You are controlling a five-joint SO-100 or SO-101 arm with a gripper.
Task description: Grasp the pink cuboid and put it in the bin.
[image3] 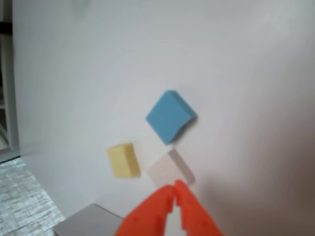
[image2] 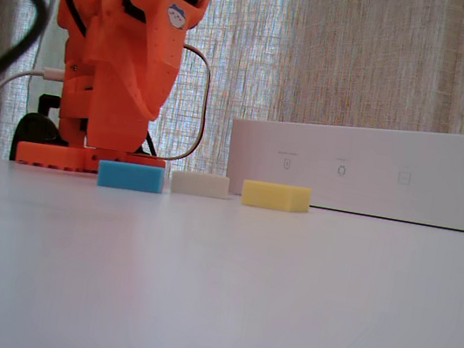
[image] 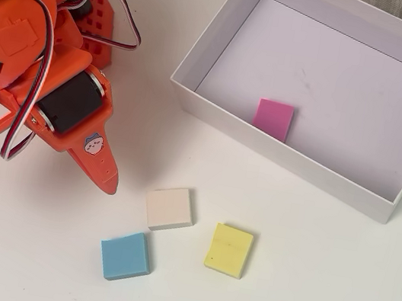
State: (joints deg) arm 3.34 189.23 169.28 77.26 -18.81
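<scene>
- The pink cuboid (image: pixel 273 119) lies flat inside the bin (image: pixel 277 154), against its near wall in the overhead view.
- Left of the bin, the orange claw (image3: pixel 174 188) hangs empty, tips pinched together.
- Blue block (image: pixel 125 256), beige block (image: pixel 169 209) and yellow block (image: pixel 230 250) sit on the table (image: pixel 301 291) below the bin.

Overhead: cuboid (image: pixel 272 119) in bin (image: pixel 230 24) by near wall; 3 blocks (image: pixel 169 209) outside, below it.

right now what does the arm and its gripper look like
The arm is bright orange plastic with black motor blocks set into it. Red, white and black cables loop over its links. A small round cartoon-face sticker sits near the gripper, whose two orange fingers taper to points.
</scene>
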